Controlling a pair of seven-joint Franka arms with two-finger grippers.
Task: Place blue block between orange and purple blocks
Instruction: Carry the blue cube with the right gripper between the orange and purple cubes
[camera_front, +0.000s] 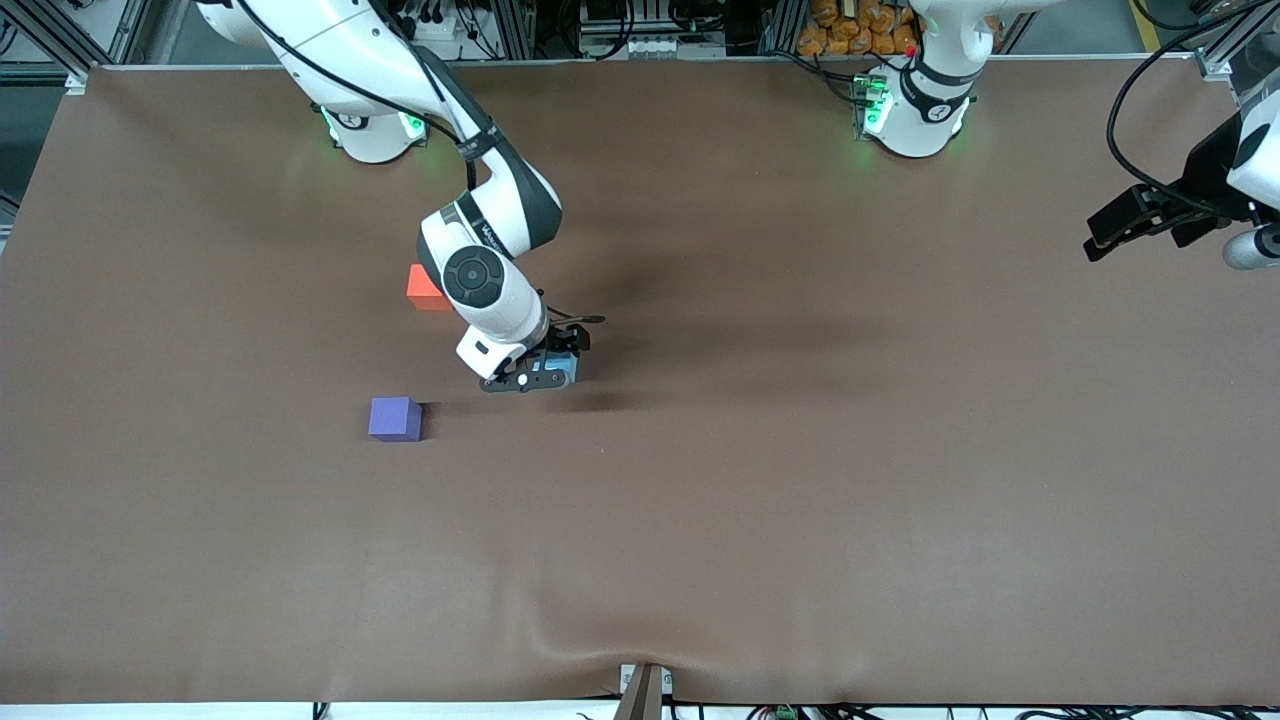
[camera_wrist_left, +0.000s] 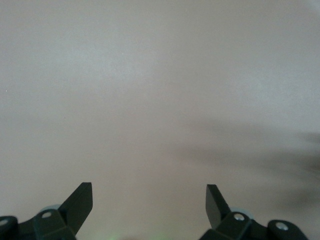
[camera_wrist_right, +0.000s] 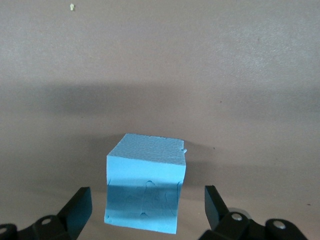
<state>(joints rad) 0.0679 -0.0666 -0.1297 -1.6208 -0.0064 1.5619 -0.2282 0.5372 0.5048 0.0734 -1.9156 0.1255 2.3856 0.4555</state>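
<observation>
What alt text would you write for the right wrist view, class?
A light blue block sits on the brown table, between the right gripper's two open black fingers, which are clear of its sides. A soft shadow band crosses the table near the block.

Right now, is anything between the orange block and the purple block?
No. In the front view, only bare table lies between the orange block and the purple block.

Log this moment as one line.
right gripper: open, straddling blue block | left gripper: open, waiting | orange block, purple block: untouched
</observation>
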